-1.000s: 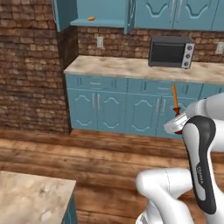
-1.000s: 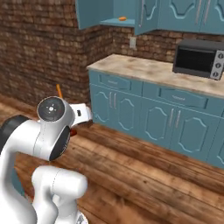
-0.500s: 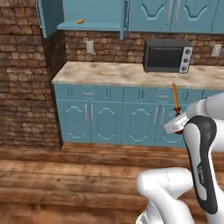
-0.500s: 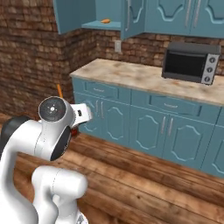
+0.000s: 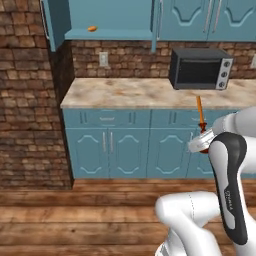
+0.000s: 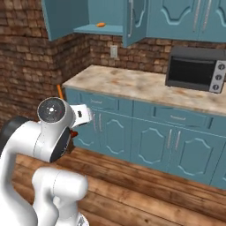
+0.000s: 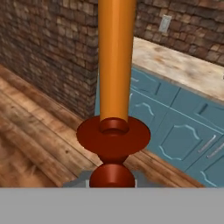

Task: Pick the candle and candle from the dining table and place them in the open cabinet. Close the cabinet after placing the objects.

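The brick wall (image 5: 25, 100) is seen at the left, running behind the units. A stone counter top (image 5: 135, 92) with teal fronts below it spans the far side, above a wooden plank floor (image 5: 75, 210). The cabinet (image 5: 110, 17) hangs above the counter; it is open, with both doors (image 6: 134, 20) swung outward in the right base view and the teal shelf (image 5: 107, 34) exposed. A black microwave (image 5: 200, 67) stands on the counter to the right of the open cabinet. A wall socket (image 5: 103, 59) is set in the brick just below the shelf.

The white arm (image 5: 227, 190) is raised in front of the lower cupboards, well apart from the counter and the cabinet.

The candle (image 5: 200, 117), a thin orange taper on a dark red-brown stand, is held upright in the gripper (image 5: 202, 145), clear of any surface. In the hand view the taper (image 7: 116, 61) rises from the cupped stand (image 7: 113, 133), and the stand's knob sits at the bottom between the fingertips. The jaws are drawn in tight on the stem of the stand. In the right base view only a short piece of the taper (image 6: 59, 91) shows past the arm's wrist.

A small orange oval lump (image 5: 92, 29) lies on the cabinet shelf, near its left end; it is also seen on the shelf in the right base view (image 6: 101, 24).
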